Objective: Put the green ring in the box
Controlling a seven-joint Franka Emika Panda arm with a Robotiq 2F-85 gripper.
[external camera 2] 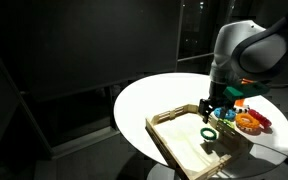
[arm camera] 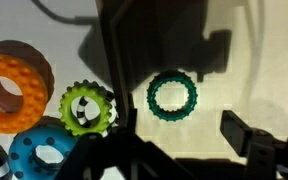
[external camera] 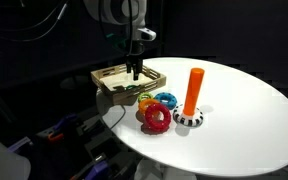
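Hanging just above the box (external camera 2: 182, 140): the gripper (external camera 2: 210, 109), jaws apart, nothing between them. Lying flat on the box floor right beneath, free of both fingers: the green ring (external camera 2: 210, 133), whole and uncovered in the wrist view. Placing apparently done; remaining danger all in the retreat.

First danger: a fingertip dipping or drifting sideways on the way out, clipping the ring and skating it toward the low rim or over it. Probably light, so likely to slide at a slight touch.

Second: swinging toward the cluster just beside the box — yellow-green ring (arm camera: 87, 108), blue ring (external camera: 165, 100), red ring (external camera: 154, 117) — and scattering them, or nudging one over the rim. Side of the rim for the yellow-green one: not clear from the wrist view.

Third: brushing the tall orange peg (external camera: 193, 88) standing upright on its base near the rings, and tipping it across the white table (external camera: 254, 130).

Fourth: catching the rim itself with a finger, then dragging or tilting the shallow box and spilling the ring out.

Also possible: mistaking the yellow-green ring for the wanted one and reaching in again, with a fresh chance of a knock.

Safest, judging from here: straight up first, jaws apart, sideways only once well clear of rim, rings and peg.
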